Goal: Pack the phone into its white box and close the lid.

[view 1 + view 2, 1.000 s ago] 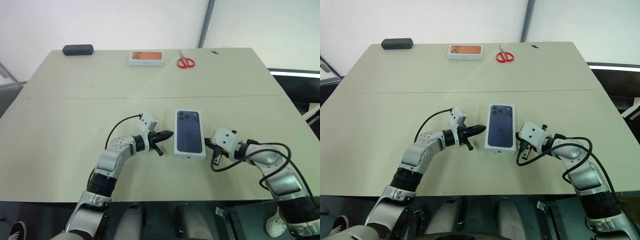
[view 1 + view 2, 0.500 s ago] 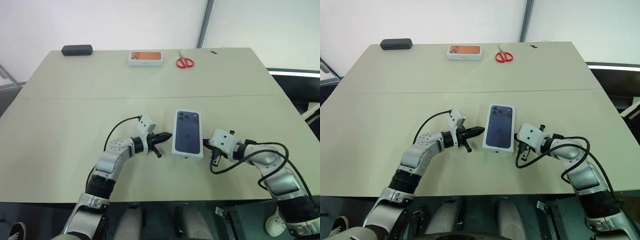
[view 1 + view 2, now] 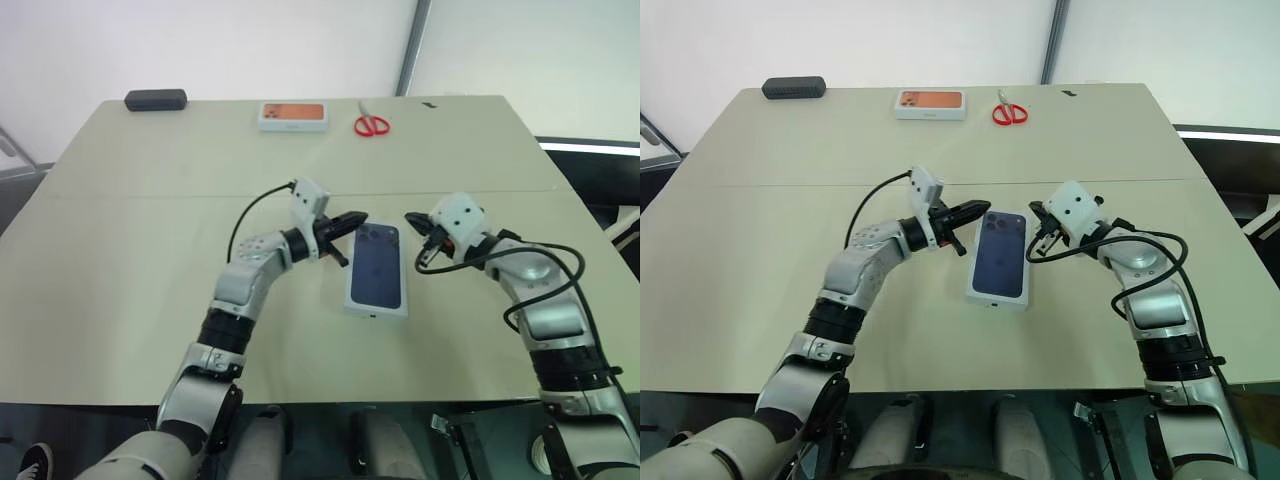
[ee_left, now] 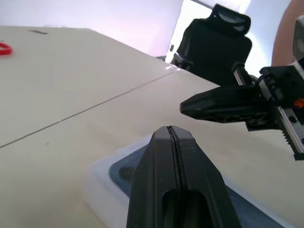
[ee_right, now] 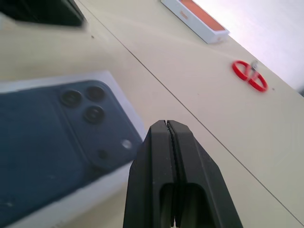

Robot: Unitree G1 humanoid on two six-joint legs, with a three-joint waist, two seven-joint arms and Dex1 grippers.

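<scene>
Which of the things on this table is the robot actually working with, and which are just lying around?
Part of the job:
- the lid, printed with a dark blue phone picture, lying closed on the white box
- left pincer and right pincer, both shut, above its far end

Just lying about, at the far edge:
- red scissors
- orange-topped box
- black case
</scene>
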